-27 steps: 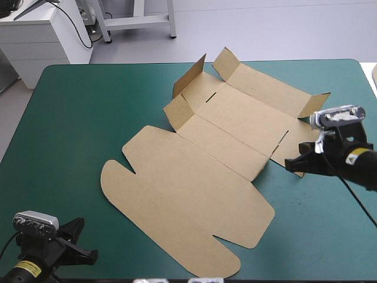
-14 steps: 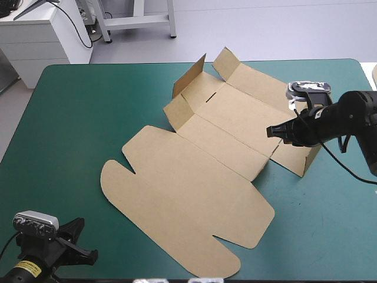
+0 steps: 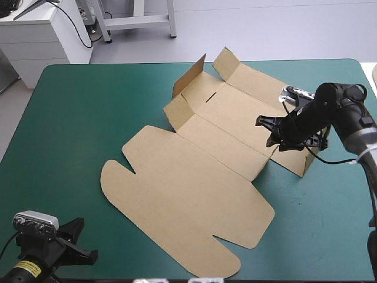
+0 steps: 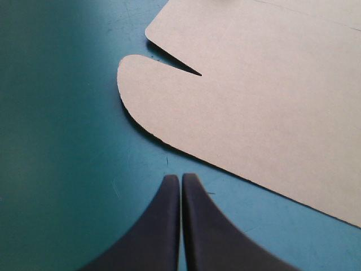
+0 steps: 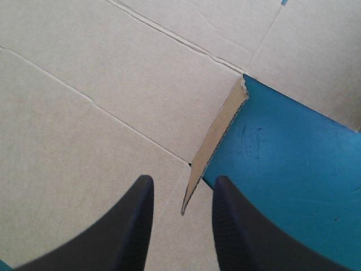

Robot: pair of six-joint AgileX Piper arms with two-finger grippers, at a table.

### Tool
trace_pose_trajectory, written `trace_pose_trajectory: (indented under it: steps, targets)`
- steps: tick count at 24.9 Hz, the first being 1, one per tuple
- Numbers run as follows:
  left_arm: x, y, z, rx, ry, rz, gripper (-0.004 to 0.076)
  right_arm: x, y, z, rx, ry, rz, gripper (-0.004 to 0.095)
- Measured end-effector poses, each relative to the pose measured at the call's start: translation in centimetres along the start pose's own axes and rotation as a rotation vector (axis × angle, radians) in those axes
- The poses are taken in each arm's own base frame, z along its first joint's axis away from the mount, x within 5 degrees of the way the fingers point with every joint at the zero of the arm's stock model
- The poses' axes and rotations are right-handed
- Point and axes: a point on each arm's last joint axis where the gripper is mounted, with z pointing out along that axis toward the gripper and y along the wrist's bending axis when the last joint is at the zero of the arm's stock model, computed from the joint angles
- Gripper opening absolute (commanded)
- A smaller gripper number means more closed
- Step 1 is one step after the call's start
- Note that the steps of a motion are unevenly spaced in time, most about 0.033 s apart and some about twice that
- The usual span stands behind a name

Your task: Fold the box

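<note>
Since earlier, the right claw [image 5: 183, 180] has swung in over the box [image 3: 194, 177], whose right wall [image 3: 299, 161] still lies flat. The left claw [image 4: 181, 178] rests pressed together at the worktop's [image 3: 76, 118] near-left corner, clear of the flat lid [image 3: 188, 218]. The right claw, fingers apart, hovers above a small upright flap, probably to steady it, and clamps nothing.

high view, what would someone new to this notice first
The big brown box, a cut sheet lying mostly flat across the middle of the teal-green table, with its far walls raised. Next, the right hand above the flat wall on the box's right side, its fingers open above an upright flap edge. The left hand sits shut at the table's near left corner.
</note>
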Motion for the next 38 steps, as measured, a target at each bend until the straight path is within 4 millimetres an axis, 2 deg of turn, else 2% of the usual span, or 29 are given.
trace_pose_trajectory:
  steps: [6, 14, 20, 26, 28, 32, 35, 38]
  targets:
    - [0.0, 0.0, 0.0, 0.000, 0.000, 0.000, -0.0008, -1.1, -0.4, 3.2, 0.034, 0.071, 0.136, 0.0333]
    - [0.0, 0.0, 0.0, 0.000, 0.000, 0.000, -0.0008, -1.5, -0.8, 4.3, 0.072, 0.088, 0.208, 0.0334]
    - [0.0, 0.0, 0.0, 0.000, -0.001, 0.000, -0.0008, -0.6, -2.1, 5.9, 0.146, 0.130, 0.233, 0.0331]
    - [0.0, 0.0, 0.0, 0.000, -0.001, 0.000, -0.0008, -0.7, -2.4, 6.1, 0.171, 0.112, 0.237, 0.0331]
    - [0.0, 0.0, 0.0, 0.000, -0.001, 0.000, -0.0008, -0.9, -2.5, 6.8, 0.173, 0.122, 0.248, 0.0331]
    - [0.0, 0.0, 0.0, 0.000, -0.001, 0.000, -0.0008, -1.4, -2.6, 9.5, 0.156, 0.184, 0.289, 0.0327]
    - [0.0, 0.0, 0.0, 0.000, -0.001, 0.000, -0.0008, -1.6, -2.4, 9.9, 0.132, 0.179, 0.301, 0.0267]
    - [0.0, 0.0, 0.0, 0.000, -0.001, 0.000, -0.0008, -1.7, -2.3, 10.0, 0.118, 0.167, 0.304, 0.0133]
